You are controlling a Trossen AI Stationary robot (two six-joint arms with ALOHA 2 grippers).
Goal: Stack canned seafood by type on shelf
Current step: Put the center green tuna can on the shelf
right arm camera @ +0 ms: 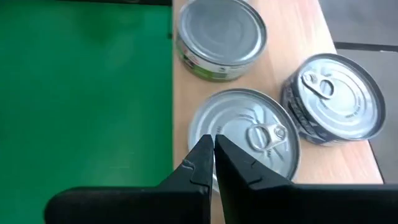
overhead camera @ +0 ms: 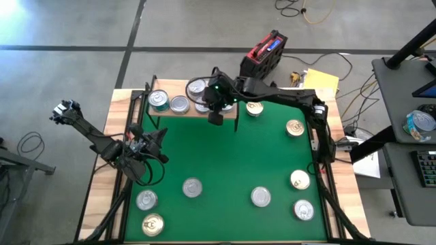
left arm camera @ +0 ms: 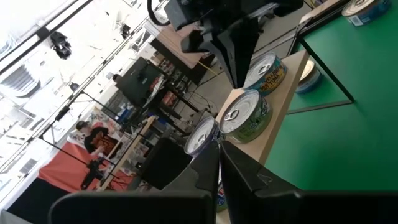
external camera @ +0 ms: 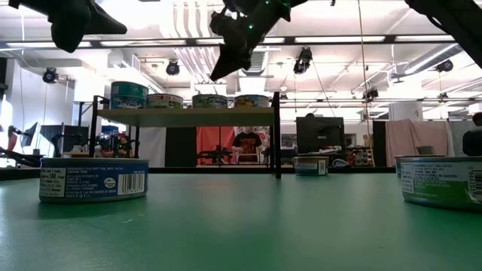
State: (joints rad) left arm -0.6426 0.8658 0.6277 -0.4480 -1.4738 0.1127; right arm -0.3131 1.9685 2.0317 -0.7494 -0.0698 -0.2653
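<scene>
The right gripper (overhead camera: 215,117) hangs above the front edge of the small light-wood shelf on thin black legs (overhead camera: 228,112), its two dark fingers (right arm camera: 202,163) pressed together with nothing between them. Just under and beyond the fingertips sits a round silver-topped tin with a pull tab (right arm camera: 245,140), resting on the board and free of the fingers. Past it, farther along the shelf from the fingertips, stands a plain-topped silver tin with a green label (right arm camera: 219,38), and just beside the near tin, to the far side of the board, a dark-sided silver tin with a ring pull (right arm camera: 333,98). From table height, five tins stand in a row on the shelf top, two teal-sided ones stacked at one end. The left gripper (overhead camera: 158,139) waits over the green mat (overhead camera: 225,170), well apart from the shelf, its fingers (left arm camera: 208,171) also closed and empty, pointing toward the shelf. More flat round tins lie scattered on the mat, among them a gold-topped tin (overhead camera: 152,224) at the near left corner.
</scene>
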